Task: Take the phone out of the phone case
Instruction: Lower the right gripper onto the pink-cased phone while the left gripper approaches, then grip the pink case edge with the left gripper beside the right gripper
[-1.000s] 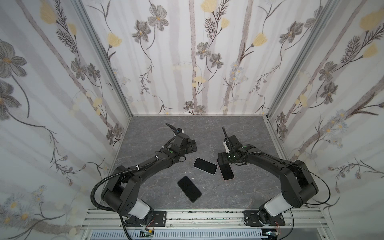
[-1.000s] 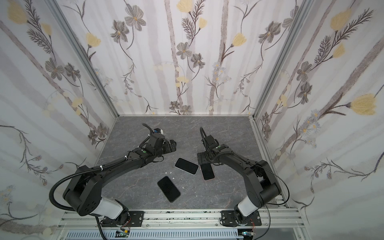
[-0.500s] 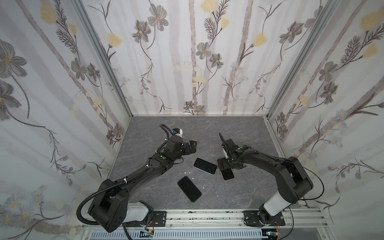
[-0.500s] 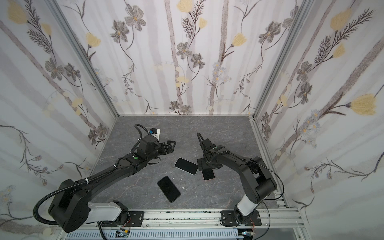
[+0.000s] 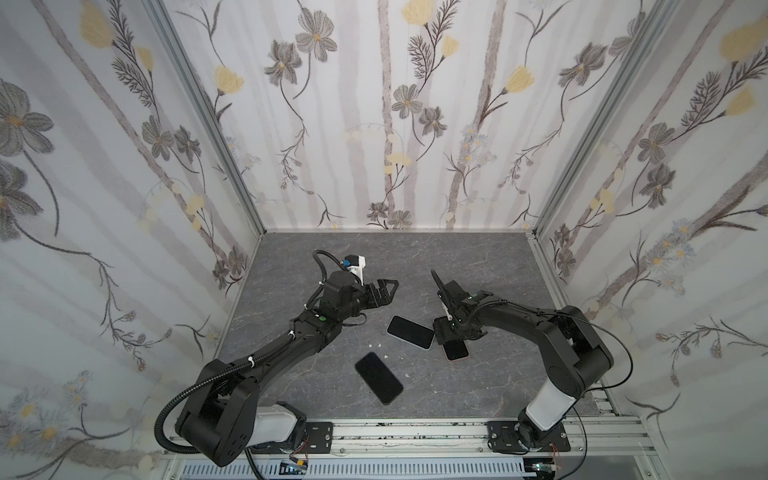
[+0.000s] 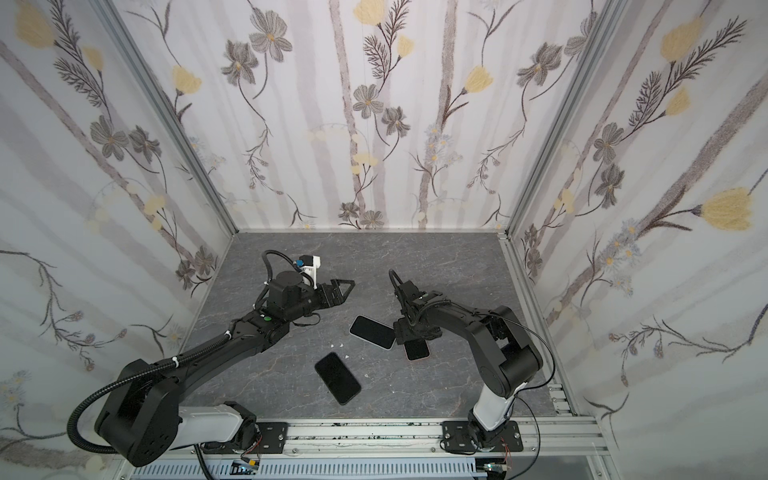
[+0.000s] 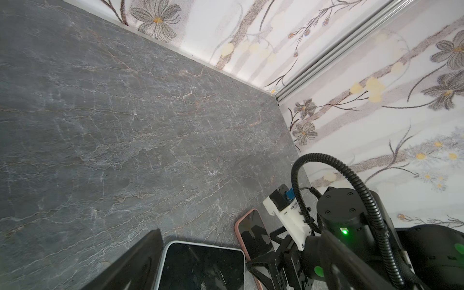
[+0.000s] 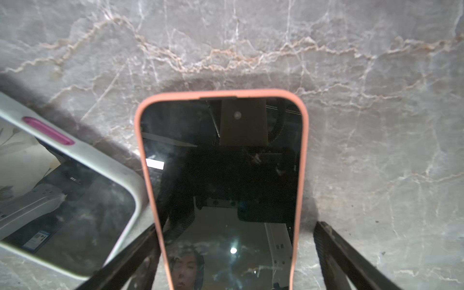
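Note:
A phone in a salmon-pink phone case (image 8: 221,163) lies screen up on the grey table, seen in both top views (image 5: 457,351) (image 6: 417,350). My right gripper (image 8: 233,261) (image 5: 446,332) is low over it and open, its jaws straddling the middle of the case. One finger (image 8: 130,256) is at the case's edge. The other finger (image 8: 346,258) stands clear of it. My left gripper (image 5: 386,291) (image 6: 340,291) hangs open and empty above the table, behind the phones. Both of its fingers (image 7: 135,263) show in the left wrist view.
A phone in a white case (image 5: 410,331) (image 8: 62,200) lies right beside the pink one, almost touching it. A black phone (image 5: 378,377) (image 6: 337,378) lies nearer the front rail. Small white flecks (image 5: 376,345) dot the table. Floral walls close three sides.
My right gripper has slid towards the front and lowered over the pink-cased phone. The left arm's wrist has lifted, its gripper staying open in about the same place.

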{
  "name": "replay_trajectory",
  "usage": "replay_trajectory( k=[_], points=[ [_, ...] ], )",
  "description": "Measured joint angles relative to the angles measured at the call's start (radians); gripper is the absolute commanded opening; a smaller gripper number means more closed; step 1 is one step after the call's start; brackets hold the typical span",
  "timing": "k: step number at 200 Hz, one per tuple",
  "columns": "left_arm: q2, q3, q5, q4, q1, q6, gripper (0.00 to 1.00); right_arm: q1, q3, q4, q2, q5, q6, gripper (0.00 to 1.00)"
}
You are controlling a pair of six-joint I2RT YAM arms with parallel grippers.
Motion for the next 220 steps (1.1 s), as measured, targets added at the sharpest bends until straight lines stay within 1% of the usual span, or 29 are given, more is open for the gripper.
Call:
replay_trajectory(
  k=[57,77,110,123,138,160,176,189,197,220],
  points=[
    [-0.005,-0.007,0.005,0.001,0.001,0.000,1.00,0.004,0.036,-0.002,0.036,0.002,0.000,0.90],
    [-0.010,-0.009,0.005,0.000,0.001,0.000,1.00,0.005,0.046,-0.001,0.045,0.001,0.000,0.86],
    [-0.013,-0.014,0.000,0.001,0.001,0.001,1.00,0.005,0.050,0.007,0.055,0.003,0.001,0.75],
    [-0.013,-0.014,-0.019,0.000,0.001,0.001,1.00,0.005,0.050,0.007,0.054,0.003,0.001,0.73],
    [-0.008,-0.007,-0.066,-0.017,0.001,0.004,1.00,0.005,0.050,0.008,0.052,0.003,0.001,0.71],
    [0.020,0.036,-0.152,-0.065,0.003,0.024,1.00,0.002,0.043,0.014,0.039,0.006,0.010,0.67],
    [0.045,0.069,-0.177,-0.083,0.006,0.031,1.00,-0.014,0.024,0.024,0.017,0.008,0.028,0.65],
    [0.071,0.098,-0.175,-0.093,0.011,0.044,1.00,-0.035,0.002,0.032,-0.011,0.007,0.039,0.64],
    [0.091,0.117,-0.153,-0.097,0.014,0.046,1.00,-0.048,-0.014,0.046,-0.032,0.000,0.050,0.63],
    [0.156,0.165,-0.098,-0.097,-0.006,0.058,1.00,-0.115,-0.087,0.122,-0.115,-0.106,0.088,0.60]
  ],
)
